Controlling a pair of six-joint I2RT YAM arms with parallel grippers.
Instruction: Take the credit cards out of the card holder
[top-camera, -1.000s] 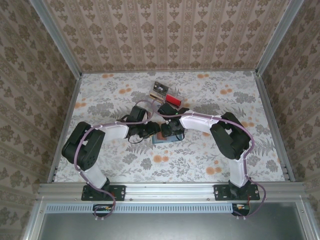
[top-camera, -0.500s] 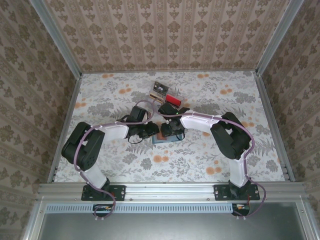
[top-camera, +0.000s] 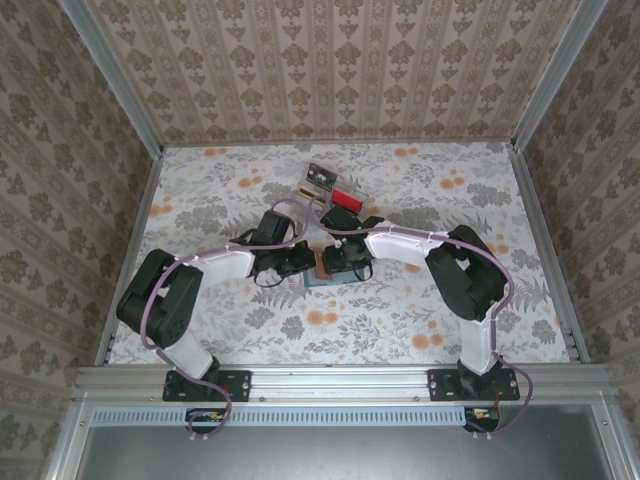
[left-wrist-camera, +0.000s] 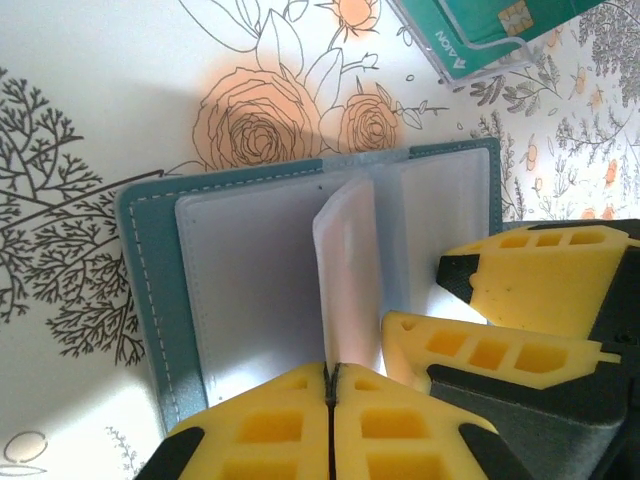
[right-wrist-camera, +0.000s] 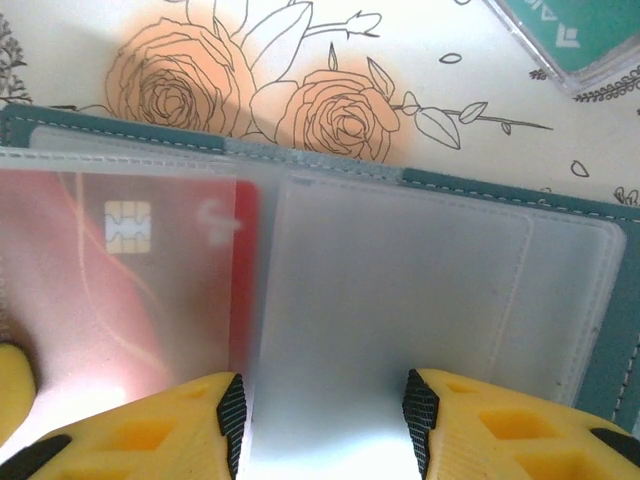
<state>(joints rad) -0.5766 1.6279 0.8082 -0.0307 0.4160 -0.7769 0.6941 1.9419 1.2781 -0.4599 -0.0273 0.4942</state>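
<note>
The slate-blue card holder (left-wrist-camera: 150, 270) lies open on the floral table, its frosted sleeve pages showing. My left gripper (left-wrist-camera: 330, 370) is shut on the edge of one sleeve page (left-wrist-camera: 345, 260), holding it upright. My right gripper (right-wrist-camera: 322, 420) is open, its fingers standing either side of a pale sleeve page (right-wrist-camera: 400, 290). A red credit card (right-wrist-camera: 150, 270) with a chip sits inside the sleeve to the left of it. In the top view both grippers (top-camera: 310, 262) (top-camera: 338, 260) meet over the card holder (top-camera: 330, 280) at the table's middle.
A clear plastic tray (top-camera: 330, 187) behind the card holder holds a red card and a striped one. A teal card (left-wrist-camera: 490, 25) lies in clear plastic just beyond the wallet. Patterned walls and metal rails enclose the table.
The left arm's elbow has swung a little to the left and down. Both grippers have stayed at the card holder.
</note>
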